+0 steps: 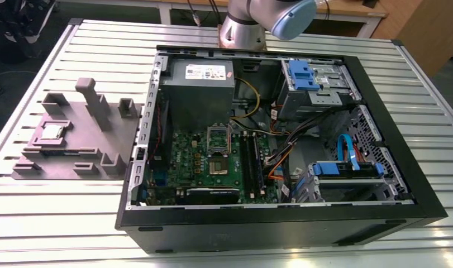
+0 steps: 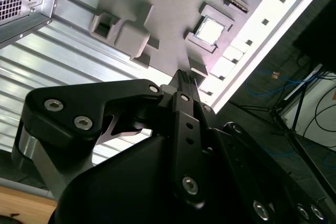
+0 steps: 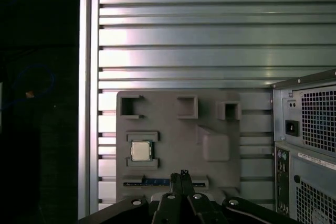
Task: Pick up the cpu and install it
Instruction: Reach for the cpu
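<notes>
One small flat square cpu with a shiny silver-grey top (image 1: 52,132) lies in a shallow recess of the grey moulded fixture block (image 1: 85,153). The block stands on the slatted aluminium worktop (image 1: 99,44) at the exterior view's left, beside the open black computer case (image 1: 271,231). We judge that the recess keeps the chip level for pickup, and that the case lies on its side so the silver socket frame (image 1: 217,146) faces upward. In both wrist views the tool (image 3: 182,174) hangs in line with the fixture, tips pressed together on nothing, well apart from the chip. Its body hides the fixture's nearest edge. Whether the socket is unlatched we cannot make out.
</notes>
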